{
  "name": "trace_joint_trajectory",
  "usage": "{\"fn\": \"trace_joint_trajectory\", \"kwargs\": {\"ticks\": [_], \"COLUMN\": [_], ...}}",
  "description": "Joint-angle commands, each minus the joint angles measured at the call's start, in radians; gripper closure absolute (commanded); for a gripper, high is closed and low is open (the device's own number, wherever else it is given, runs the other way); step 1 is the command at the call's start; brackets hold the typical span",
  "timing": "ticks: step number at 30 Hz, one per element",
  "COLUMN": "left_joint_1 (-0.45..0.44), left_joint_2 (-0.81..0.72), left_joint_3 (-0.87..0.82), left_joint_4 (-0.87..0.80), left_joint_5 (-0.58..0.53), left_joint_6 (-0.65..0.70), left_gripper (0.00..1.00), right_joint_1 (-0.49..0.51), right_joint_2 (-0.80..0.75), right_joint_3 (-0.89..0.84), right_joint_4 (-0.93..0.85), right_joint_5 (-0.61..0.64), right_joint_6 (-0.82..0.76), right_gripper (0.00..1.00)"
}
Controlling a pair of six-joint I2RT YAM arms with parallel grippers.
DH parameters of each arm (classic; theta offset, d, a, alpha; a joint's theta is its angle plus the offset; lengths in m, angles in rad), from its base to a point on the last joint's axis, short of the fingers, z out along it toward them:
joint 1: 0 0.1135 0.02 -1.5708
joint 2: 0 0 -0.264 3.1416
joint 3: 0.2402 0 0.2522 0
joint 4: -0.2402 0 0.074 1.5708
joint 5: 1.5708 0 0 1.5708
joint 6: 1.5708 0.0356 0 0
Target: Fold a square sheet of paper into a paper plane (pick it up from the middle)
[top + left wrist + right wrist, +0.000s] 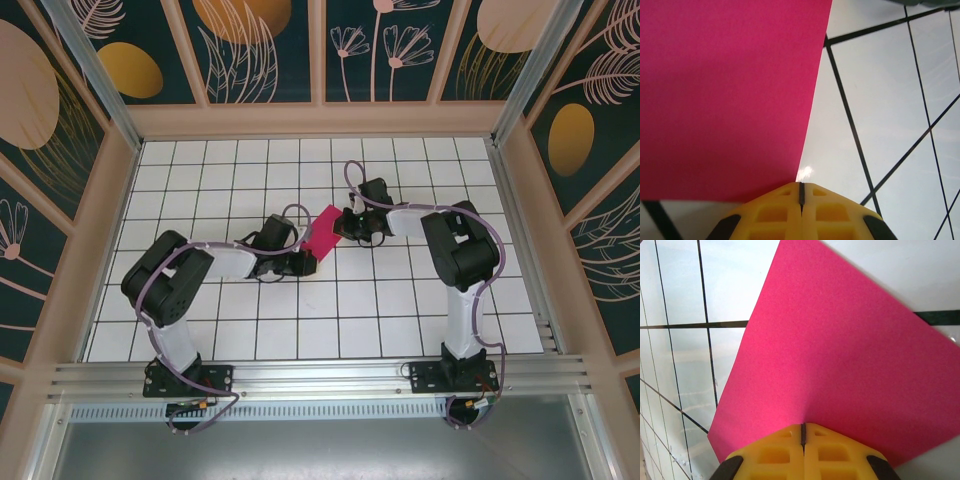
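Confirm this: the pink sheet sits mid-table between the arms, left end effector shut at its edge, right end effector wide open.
One thing is wrong: the right end effector is shut too. The right wrist view shows its jaws pressed together at the edge of the square sheet of paper. The rest holds, the left end effector included.

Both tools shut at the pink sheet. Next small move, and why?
Probably open the left tool and let go of the square sheet of paper: both appear pinched on it, left at a corner.
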Motion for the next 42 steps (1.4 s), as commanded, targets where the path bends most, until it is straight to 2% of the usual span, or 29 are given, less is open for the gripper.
{"fn": "trace_joint_trajectory", "kwargs": {"ticks": [1,6,8,12,16,23,28,33,37,39,42], "left_joint_1": [0.012,0.125,0.169,0.208,0.222,0.242,0.244,0.243,0.244,0.244,0.244], "left_joint_2": [-0.060,-0.205,-0.242,-0.272,-0.268,-0.252,-0.252,-0.285,-0.304,-0.305,-0.301], "left_joint_3": [-0.025,-0.073,-0.083,-0.073,-0.065,-0.069,-0.075,-0.108,-0.123,-0.131,-0.134], "left_joint_4": [-0.101,-0.009,0.007,-0.017,-0.037,-0.043,-0.064,-0.052,-0.041,-0.023,0.005], "left_joint_5": [-0.027,-0.081,-0.104,-0.197,-0.280,-0.346,-0.374,-0.412,-0.430,-0.419,-0.380], "left_joint_6": [-0.001,-0.100,-0.128,-0.150,-0.194,-0.245,-0.215,-0.198,-0.185,-0.183,-0.184], "left_gripper": [1.00,1.00,0.96,0.82,0.69,0.53,0.37,0.17,0.03,0.02,0.01], "right_joint_1": [-0.010,-0.004,0.001,0.037,0.094,0.180,0.211,0.225,0.219,0.214,0.197], "right_joint_2": [0.060,0.034,0.021,0.016,0.050,0.136,0.174,0.168,0.082,0.016,-0.059], "right_joint_3": [0.001,0.087,0.125,0.181,0.238,0.341,0.379,0.338,0.210,0.148,0.113], "right_joint_4": [-0.108,-0.135,-0.145,-0.157,-0.205,-0.270,-0.299,-0.354,-0.378,-0.376,-0.348], "right_joint_5": [0.073,0.045,0.044,0.053,0.129,0.199,0.200,0.178,0.108,0.101,0.120], "right_joint_6": [-0.046,-0.083,-0.088,-0.085,-0.078,-0.071,-0.089,-0.197,-0.349,-0.405,-0.379], "right_gripper": [1.00,1.00,1.00,1.00,1.00,0.95,0.95,0.94,0.91,0.86,0.78]}}
